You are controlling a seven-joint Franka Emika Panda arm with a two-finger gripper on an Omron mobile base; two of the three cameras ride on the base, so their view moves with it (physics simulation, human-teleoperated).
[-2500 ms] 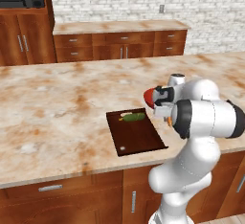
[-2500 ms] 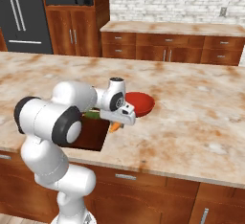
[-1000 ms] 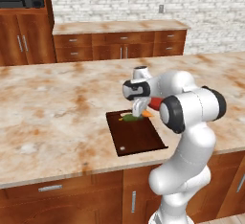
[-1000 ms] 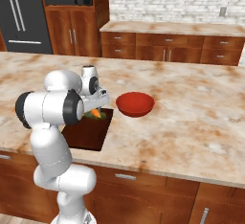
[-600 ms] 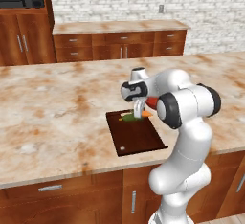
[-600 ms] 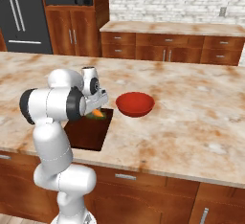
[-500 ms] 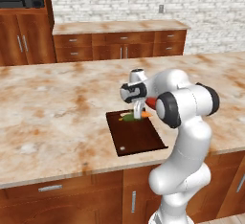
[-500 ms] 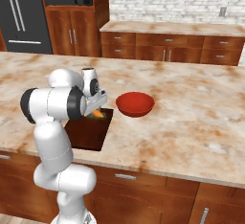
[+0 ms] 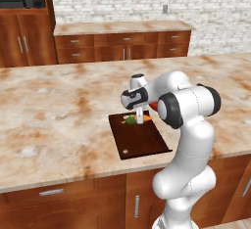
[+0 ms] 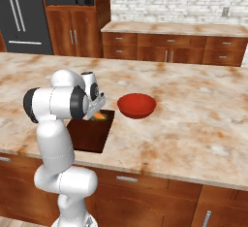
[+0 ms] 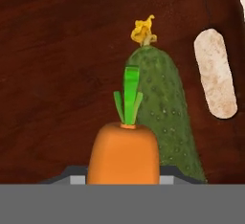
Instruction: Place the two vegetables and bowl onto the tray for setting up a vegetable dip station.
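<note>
So the cucumber lies on the tray, the gripper is clamped on the carrot just above it — bowl beside the tray, waiting.

Arm folded forward and low, wrist pointing down; gripper jaws part-closed, clamped on the carrot.

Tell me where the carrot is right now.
The carrot is held between the fingers over the slot-handle end of the tray, right above the cucumber lying there. In the right base view, the bowl sits off the tray to its right.
</note>
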